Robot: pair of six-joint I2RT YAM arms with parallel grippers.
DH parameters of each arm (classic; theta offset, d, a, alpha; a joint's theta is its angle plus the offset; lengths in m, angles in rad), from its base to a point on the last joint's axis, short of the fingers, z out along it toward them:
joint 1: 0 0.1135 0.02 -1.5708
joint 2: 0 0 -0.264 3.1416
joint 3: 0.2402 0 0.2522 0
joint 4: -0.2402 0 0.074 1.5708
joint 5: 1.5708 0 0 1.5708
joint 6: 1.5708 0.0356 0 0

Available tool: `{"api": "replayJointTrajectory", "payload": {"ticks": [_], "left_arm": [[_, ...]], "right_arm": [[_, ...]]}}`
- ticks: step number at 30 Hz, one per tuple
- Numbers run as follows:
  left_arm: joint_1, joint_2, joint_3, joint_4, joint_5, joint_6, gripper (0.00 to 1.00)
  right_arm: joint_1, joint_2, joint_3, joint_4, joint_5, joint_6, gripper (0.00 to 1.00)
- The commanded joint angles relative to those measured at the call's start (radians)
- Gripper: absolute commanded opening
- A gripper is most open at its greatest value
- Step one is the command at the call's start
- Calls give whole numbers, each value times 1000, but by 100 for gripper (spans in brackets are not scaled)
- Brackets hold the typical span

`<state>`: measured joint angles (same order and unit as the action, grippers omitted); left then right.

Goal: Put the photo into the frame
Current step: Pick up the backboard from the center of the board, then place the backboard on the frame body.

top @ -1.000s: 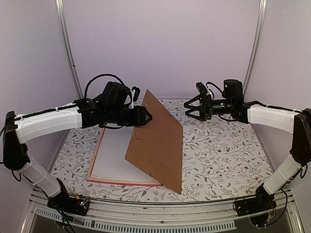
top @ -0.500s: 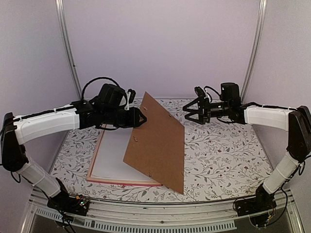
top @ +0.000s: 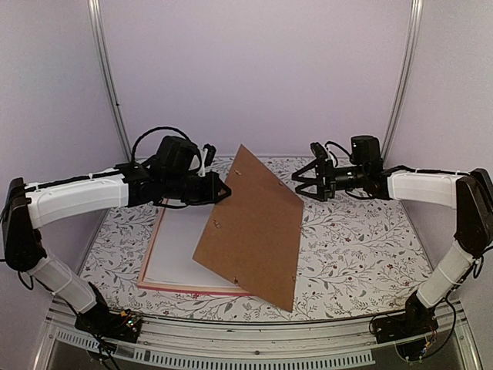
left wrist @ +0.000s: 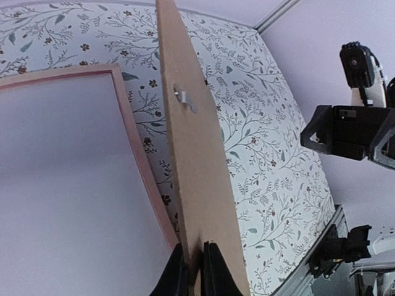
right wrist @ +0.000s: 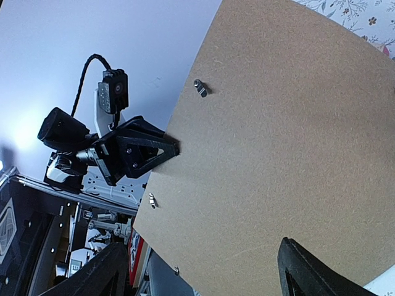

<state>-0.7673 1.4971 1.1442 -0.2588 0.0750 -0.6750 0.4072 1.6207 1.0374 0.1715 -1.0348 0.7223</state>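
Two arms, one board, and the setup makes sense once you look at it. The left gripper [top: 223,189] has its fingers pinched tight on the left edge of the brown backing board [top: 250,227]; its wrist view shows the thin edge clamped between the two pads. The board stands tilted, low corner toward the front of the table [top: 362,247], high corner toward the back. My guess is it's held up like that to keep it off the frame [top: 152,250] so the opening is reachable.

The frame lies flat on the floral table, left of centre and partly behind the board, with a plain white sheet [top: 181,258] filling the inside.

The right gripper [top: 308,179] hovers just beside the board's upper right edge, fingers spread wide, touching nothing. Looks to me like it's lined up to take that far edge so the board doesn't swing.

The photo? Can't see it in any view, so it's either hidden by the board or out of shot. Nothing in the frame looks like a print, so I'd say the insert step isn't done yet.
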Motion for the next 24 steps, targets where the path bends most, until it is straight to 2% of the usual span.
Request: {"api": "replayJointTrajectory", "payload": {"ticks": [1, 3, 12, 18, 24], "left_arm": [[18, 2, -20, 73, 44, 1, 6], [22, -14, -34, 97, 60, -10, 0], [98, -160, -203, 329, 207, -149, 0], [158, -250, -269, 380, 254, -208, 0], [269, -359, -358, 446, 336, -298, 0]], "right_arm": [[-13, -15, -17, 0, -2, -14, 87], [-17, -19, -23, 0, -2, -16, 87], [-44, -63, -36, -6, -8, -16, 87], [-61, -96, -28, -22, -7, -22, 87], [-62, -70, -34, -32, -5, -36, 87]]}}
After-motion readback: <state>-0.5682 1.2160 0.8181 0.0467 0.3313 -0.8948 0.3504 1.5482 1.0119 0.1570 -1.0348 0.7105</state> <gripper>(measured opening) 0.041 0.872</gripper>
